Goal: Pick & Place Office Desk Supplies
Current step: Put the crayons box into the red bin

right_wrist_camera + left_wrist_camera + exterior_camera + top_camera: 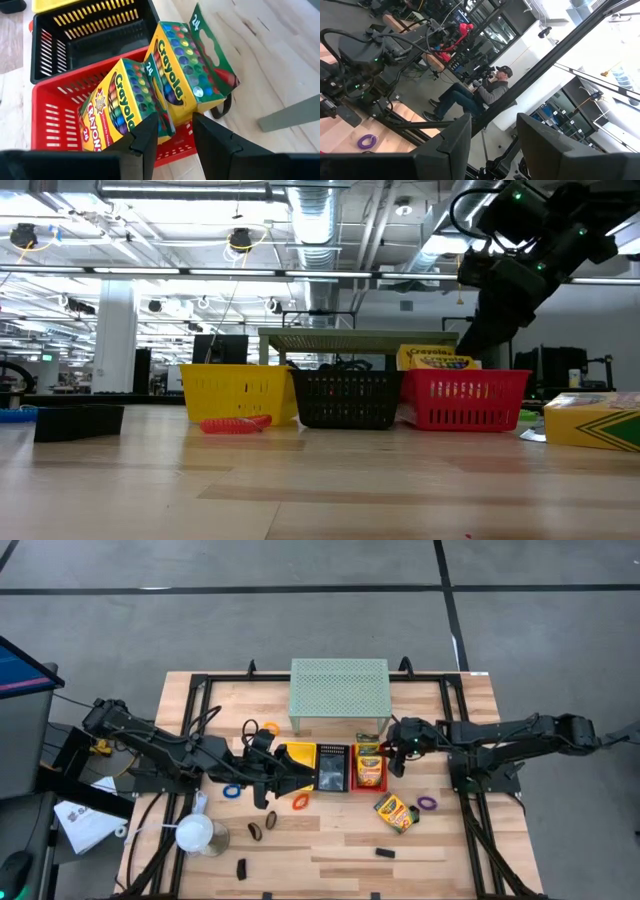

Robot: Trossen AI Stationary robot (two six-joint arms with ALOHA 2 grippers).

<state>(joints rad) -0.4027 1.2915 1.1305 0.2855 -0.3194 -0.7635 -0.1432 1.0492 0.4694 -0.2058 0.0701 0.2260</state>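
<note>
1. The red basket [370, 780] stands in the centre of the high view, right of the black basket [332, 768] and the yellow basket [297, 755]. Two crayon boxes [175, 75] stand in it.
2. In the right wrist view these boxes lean on each other, and their long axis is tilted away from upright.
3. Another crayon box [396, 812] lies flat at lower right of centre, its long axis diagonal. A purple ring [427, 803] lies just beside it.
4. The right gripper [172, 135] hovers over the red basket. Its jaws stand a little apart and hold nothing.
5. The left gripper [492, 135] is raised and points into the room, its jaws narrow and empty.
6. The low and high views show a red coil [235, 423] in front of the yellow basket.
</note>
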